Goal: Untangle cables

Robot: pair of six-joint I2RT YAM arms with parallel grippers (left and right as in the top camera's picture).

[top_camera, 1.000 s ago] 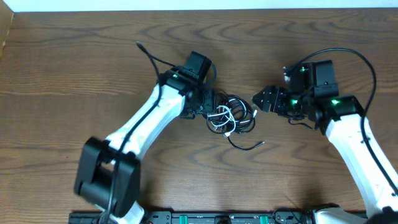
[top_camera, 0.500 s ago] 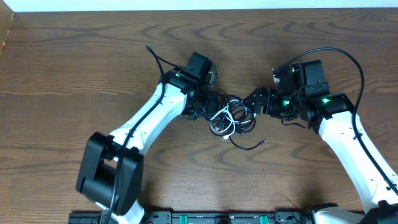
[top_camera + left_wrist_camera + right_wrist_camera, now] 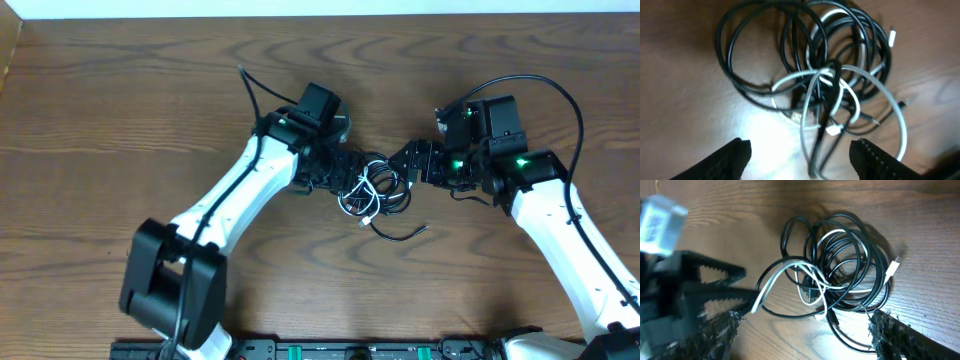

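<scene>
Lab: robot arms [image 3: 250, 190] on wooden table [image 3: 100, 120]

i'm looking at black cables [image 3: 860, 255] and one white cable [image 3: 774, 280], lying on a brown table [image 3: 100, 100] showing darker wavy wood grain.

Cables [image 3: 375, 190] heaped mid-table [image 3: 100, 120], between left pincer [image 3: 345, 172] and right pincer [image 3: 405, 164].
</scene>
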